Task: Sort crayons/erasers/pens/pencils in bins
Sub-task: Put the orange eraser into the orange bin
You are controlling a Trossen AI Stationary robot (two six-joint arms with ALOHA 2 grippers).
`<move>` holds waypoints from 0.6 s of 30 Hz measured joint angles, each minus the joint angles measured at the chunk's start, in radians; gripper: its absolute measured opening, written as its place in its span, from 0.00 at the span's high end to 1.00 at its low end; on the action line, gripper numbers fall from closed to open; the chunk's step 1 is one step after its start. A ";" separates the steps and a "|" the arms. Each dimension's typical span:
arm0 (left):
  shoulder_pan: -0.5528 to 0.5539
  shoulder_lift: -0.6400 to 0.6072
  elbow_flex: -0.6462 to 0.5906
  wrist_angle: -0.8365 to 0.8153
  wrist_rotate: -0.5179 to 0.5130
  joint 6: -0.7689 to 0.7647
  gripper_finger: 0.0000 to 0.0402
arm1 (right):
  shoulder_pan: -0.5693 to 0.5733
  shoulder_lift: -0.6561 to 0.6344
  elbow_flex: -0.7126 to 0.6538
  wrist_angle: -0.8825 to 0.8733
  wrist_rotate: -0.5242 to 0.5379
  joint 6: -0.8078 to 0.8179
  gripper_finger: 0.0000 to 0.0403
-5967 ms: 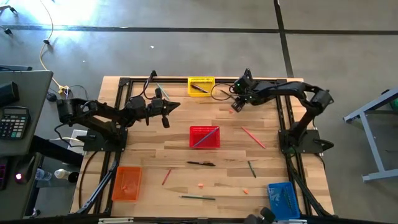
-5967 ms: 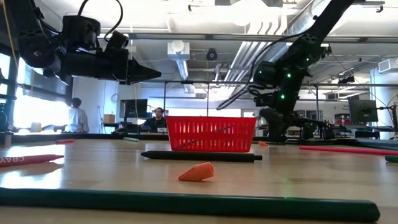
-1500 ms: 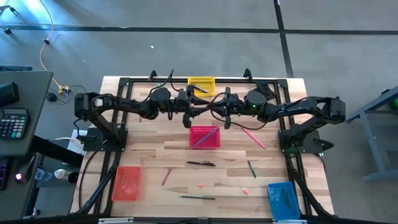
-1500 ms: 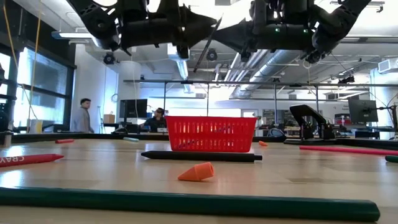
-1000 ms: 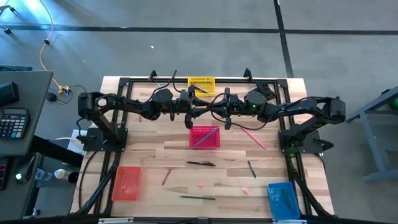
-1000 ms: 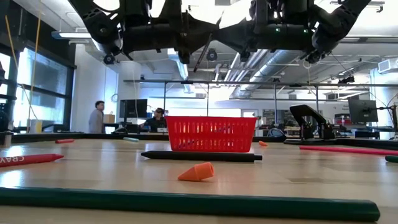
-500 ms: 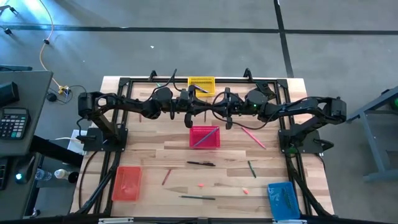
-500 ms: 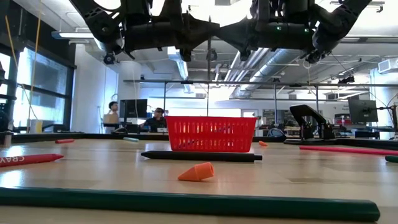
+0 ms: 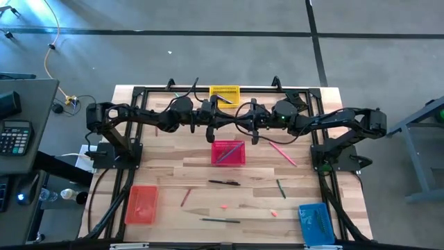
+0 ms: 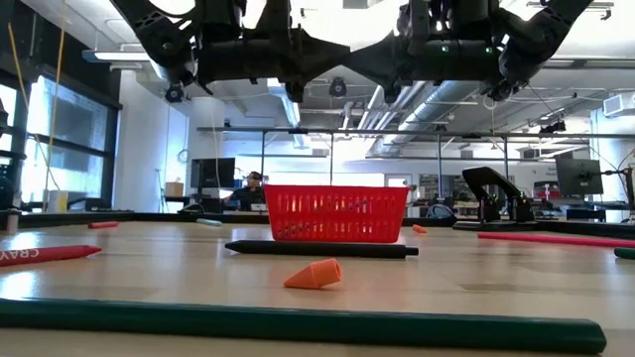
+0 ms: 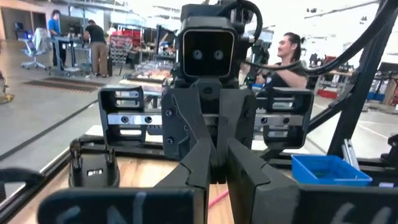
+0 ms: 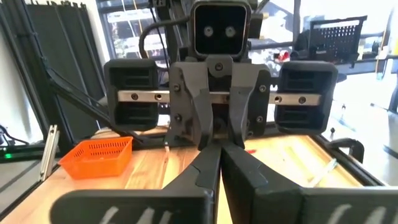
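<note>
We cannot tell what the two grippers, meeting tip to tip above the red bin [image 9: 228, 152], hold between them. In the low view both arms are cut off by the top edge. The green pencil [image 10: 298, 327] in front runs off the left edge. In the high view the erasers [image 9: 225, 205] are mere specks, and the blue bin's [image 9: 316, 222] contents are unclear.

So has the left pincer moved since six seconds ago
Yes. The left pincer now hangs above the far edge of the red bin, meeting the right pincer; earlier it sat well to the left of that bin.
</note>
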 joint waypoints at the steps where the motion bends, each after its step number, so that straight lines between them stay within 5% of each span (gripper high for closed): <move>1: 0.000 -0.003 0.000 -0.014 0.000 0.002 0.96 | 0.000 0.001 0.000 -0.006 0.000 -0.001 0.96; 7: 0.004 -0.072 0.005 -0.188 -0.013 0.089 0.97 | 0.001 -0.035 0.000 -0.140 0.007 -0.039 0.99; 13: 0.004 -0.147 -0.005 -0.401 -0.033 0.172 1.00 | 0.001 -0.109 -0.001 -0.358 0.179 -0.090 0.99; 18: 0.027 -0.172 -0.084 -0.319 -0.030 0.127 1.00 | 0.001 -0.143 -0.001 -0.483 0.245 -0.091 1.00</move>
